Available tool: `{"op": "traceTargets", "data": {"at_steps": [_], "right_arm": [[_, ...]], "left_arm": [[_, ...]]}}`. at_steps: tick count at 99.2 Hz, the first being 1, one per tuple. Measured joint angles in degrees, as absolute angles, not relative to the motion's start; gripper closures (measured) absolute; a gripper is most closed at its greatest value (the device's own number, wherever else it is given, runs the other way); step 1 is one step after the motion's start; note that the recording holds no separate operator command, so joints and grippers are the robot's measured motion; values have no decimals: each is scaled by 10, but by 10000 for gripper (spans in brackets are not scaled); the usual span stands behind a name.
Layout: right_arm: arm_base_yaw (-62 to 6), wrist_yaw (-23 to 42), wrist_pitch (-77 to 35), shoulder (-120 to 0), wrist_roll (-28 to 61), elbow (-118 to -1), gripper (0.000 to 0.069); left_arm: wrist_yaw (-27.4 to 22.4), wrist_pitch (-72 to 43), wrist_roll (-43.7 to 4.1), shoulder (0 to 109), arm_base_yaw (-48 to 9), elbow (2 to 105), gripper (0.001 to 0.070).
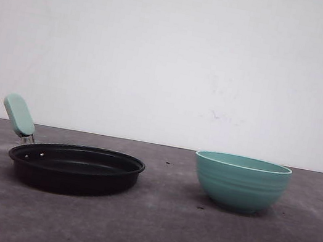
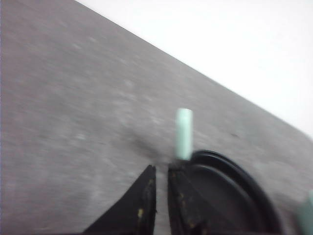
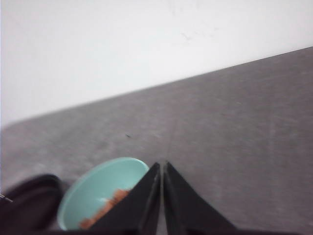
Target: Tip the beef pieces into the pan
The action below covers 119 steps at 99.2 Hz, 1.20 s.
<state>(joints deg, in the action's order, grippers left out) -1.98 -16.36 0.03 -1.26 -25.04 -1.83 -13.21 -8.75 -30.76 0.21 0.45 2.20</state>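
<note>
Two vessels are being carried by the grey table [image 1: 148, 231] in the front view, and they are being kept well apart. On the left, the pan [image 1: 75, 168] is being shown as a shallow black round, with its mint handle [image 1: 19, 115] being raised up and away at the far left on a short metal neck. On the right, a teal ribbed bowl [image 1: 241, 182] is being seen from the side, so its inside is being hidden in that view. A plain white wall [image 1: 173, 54] is being shown behind both.

In the left wrist view, the left pincer [image 2: 161, 193] is being held over the table with its two dark fingers nearly together and only a thin gap being left between them; nothing is being gripped. The pan's rim [image 2: 234, 176] and its pale handle [image 2: 184, 133] are being seen just beside the fingertips, though the picture is being blurred.

In the right wrist view, the right pincer [image 3: 161, 191] is being held closed, tips touching, with nothing between them. Just beside it the bowl [image 3: 98, 188] is being seen from above, and the beef pieces [image 3: 105, 210] are being held inside it as a low reddish-brown heap, partly hidden by a finger. A dark edge of the pan [image 3: 29, 200] is being seen next to the bowl.
</note>
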Motion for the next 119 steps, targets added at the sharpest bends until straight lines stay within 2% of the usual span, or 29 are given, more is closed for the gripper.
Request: {"op": "traceTargets", "data": {"at_steps": [21, 36, 48, 66, 79, 89, 93, 97, 110, 114, 117, 119], "right_arm": [[-20, -159, -17, -28, -268, -171, 682], [-20, -135, -123, -111, -222, -333, 682], [-20, -134, -202, -207, -182, -444, 682], [-20, -135, -246, -316, -144, -585, 682], [-20, -135, -262, -354, -135, -630, 682], [-20, -139, -265, -362, -133, -635, 669], [-20, -139, -267, -362, -133, -635, 631], [-20, -139, -267, -362, -132, -635, 558], [-20, -135, -267, -357, -132, -635, 161], [-20, -135, -267, -355, -133, -635, 52], [-20, -135, -267, -354, -133, -635, 4], [-20, -136, -267, -354, -132, -635, 8]], "left_arm": [[-154, -91, -334, 34, 4, 113, 691], [-167, -130, -334, 132, 3, 225, 691], [-193, -160, -304, 239, -1, 345, 691], [-203, -255, -223, 401, -19, 582, 691], [-203, -318, -199, 483, -33, 725, 689], [-203, -332, -192, 506, -39, 779, 665], [-203, -331, -190, 505, -41, 782, 631], [-203, -335, -190, 502, -44, 782, 569], [-204, -345, -189, 502, -50, 782, 233], [-203, -345, -188, 502, -50, 782, 161], [-200, -345, -188, 503, -50, 782, 125], [-199, -345, -188, 504, -50, 782, 112]]}}
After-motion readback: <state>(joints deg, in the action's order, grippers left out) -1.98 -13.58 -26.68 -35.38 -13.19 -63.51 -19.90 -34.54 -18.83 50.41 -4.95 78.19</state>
